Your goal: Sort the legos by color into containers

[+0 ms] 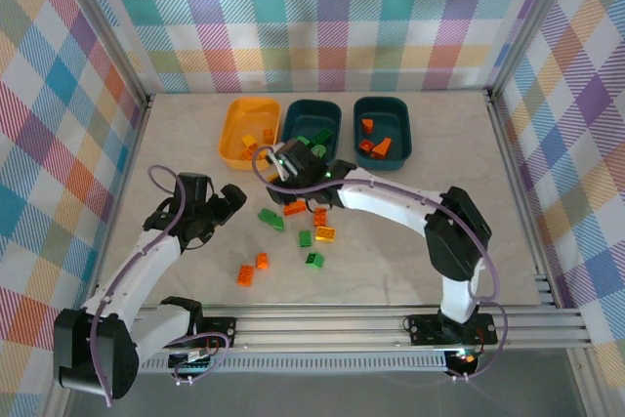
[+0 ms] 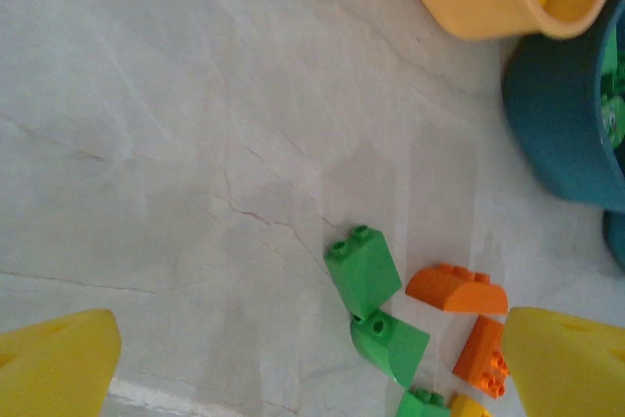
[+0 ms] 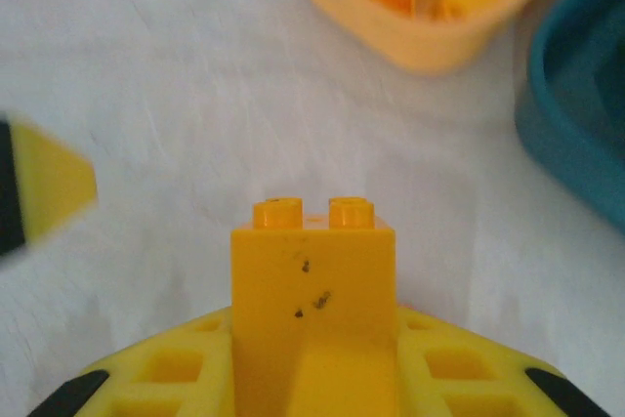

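Worktop (image 1: 420,241): a pale, marbled beige sheet. From the left wrist you can see faint veins and hairline cracks in it. It is enclosed on three sides by pastel plaid cloth (image 1: 322,17) stretched on an aluminium frame (image 1: 109,34). A slotted rail (image 1: 371,317) runs along the near edge, where both arms are bolted. At the back of the worktop you have three tubs in a row, close side by side. The yellow-orange tub (image 1: 232,134) on the left holds yellow pieces, the middle teal tub (image 1: 311,104) holds green ones, and the right teal tub (image 1: 383,102) holds orange-red ones. Your right gripper (image 1: 284,157) sits at the near side of the row, where the yellow-orange and middle teal tubs meet. Its fingers are clenched on a yellow lego (image 3: 312,300), with the studs pointing toward the yellow-orange tub and just short of its near wall. Your left gripper (image 1: 228,204) hovers over bare worktop left of the pile, its fingers (image 2: 59,368) spread wide with nothing between them. The loose legos (image 1: 303,231) lie scattered mid-worktop in front of the tubs, green and orange mixed, well clear of the rail. An orange pair (image 1: 253,268) lies apart from them, toward the left arm.
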